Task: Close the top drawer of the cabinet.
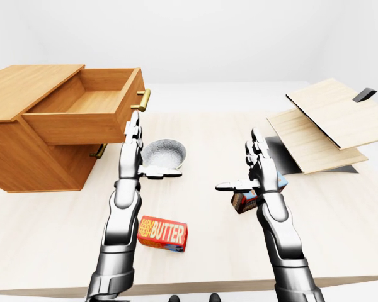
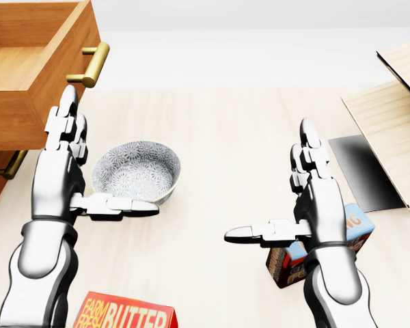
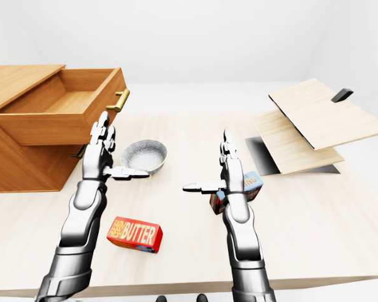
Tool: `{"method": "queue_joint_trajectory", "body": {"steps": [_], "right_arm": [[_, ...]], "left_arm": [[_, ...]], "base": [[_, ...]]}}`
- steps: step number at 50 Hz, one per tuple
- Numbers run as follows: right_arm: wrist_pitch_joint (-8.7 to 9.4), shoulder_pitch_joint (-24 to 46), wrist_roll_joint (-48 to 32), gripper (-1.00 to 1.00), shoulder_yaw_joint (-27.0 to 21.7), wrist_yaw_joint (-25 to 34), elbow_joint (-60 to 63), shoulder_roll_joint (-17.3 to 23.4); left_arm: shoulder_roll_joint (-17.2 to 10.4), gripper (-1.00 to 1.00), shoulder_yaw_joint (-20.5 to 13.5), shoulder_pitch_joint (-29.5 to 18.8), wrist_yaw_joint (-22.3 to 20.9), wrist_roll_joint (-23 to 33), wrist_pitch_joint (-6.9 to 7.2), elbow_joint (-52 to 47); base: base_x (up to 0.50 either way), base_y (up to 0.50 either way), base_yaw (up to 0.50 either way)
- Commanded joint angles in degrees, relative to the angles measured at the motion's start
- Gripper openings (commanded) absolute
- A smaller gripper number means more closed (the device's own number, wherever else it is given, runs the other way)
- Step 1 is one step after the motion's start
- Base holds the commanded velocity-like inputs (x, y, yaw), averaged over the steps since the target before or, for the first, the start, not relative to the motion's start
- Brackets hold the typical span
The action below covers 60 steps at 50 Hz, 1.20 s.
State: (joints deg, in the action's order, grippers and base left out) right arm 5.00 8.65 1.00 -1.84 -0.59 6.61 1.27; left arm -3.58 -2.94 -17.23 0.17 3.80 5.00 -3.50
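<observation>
The wooden cabinet (image 1: 31,157) stands at the left of the table. Its top drawer (image 1: 88,104) is pulled out and shows an empty inside. The drawer's brass handle (image 1: 143,100) faces right. My left hand (image 1: 133,141) is open, fingers straight up, just below and right of the drawer's front corner, not touching it. My right hand (image 1: 257,165) is open, fingers up and thumb out to the left, over the middle of the table, away from the cabinet.
A grey patterned bowl (image 1: 165,155) sits right of my left hand. A red butter box (image 1: 162,233) lies near the table's bottom edge. A small carton (image 1: 247,200) stands behind my right wrist. Tilted wooden boards (image 1: 327,123) and a dark slab are at the right.
</observation>
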Motion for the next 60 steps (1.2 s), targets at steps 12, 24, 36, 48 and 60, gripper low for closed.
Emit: {"method": "queue_joint_trajectory", "body": {"steps": [12,24,36,48,60], "right_arm": [[0.0,0.1,-0.2,1.0,0.3,-0.3,-0.8,-0.2],[0.0,-0.1,-0.1,1.0,0.1,-0.1,-0.6,-0.1],[0.0,-0.3,0.0,1.0,-0.1,0.2,-0.2,0.1],[0.0,-0.4,0.0,1.0,-0.2,0.3,-0.2,0.1],[0.0,-0.6,0.0,1.0,-0.2,0.4,-0.2,0.1]], "left_arm": [[-3.3,1.0,-2.4,-8.8,9.5,5.5,0.0,12.6],[-4.4,1.0,-3.1,-10.5,15.0,7.1,0.0,17.0],[-6.3,1.0,-4.8,-11.6,18.5,6.5,0.0,19.2],[-9.5,1.0,-6.6,-14.0,21.7,5.9,0.0,22.7],[-11.1,1.0,-7.9,-14.1,23.8,5.3,0.0,23.5]], "base": [[0.0,0.0,0.0],[0.0,0.0,0.0],[0.0,0.0,0.0],[0.0,0.0,0.0],[0.0,0.0,0.0]]}}
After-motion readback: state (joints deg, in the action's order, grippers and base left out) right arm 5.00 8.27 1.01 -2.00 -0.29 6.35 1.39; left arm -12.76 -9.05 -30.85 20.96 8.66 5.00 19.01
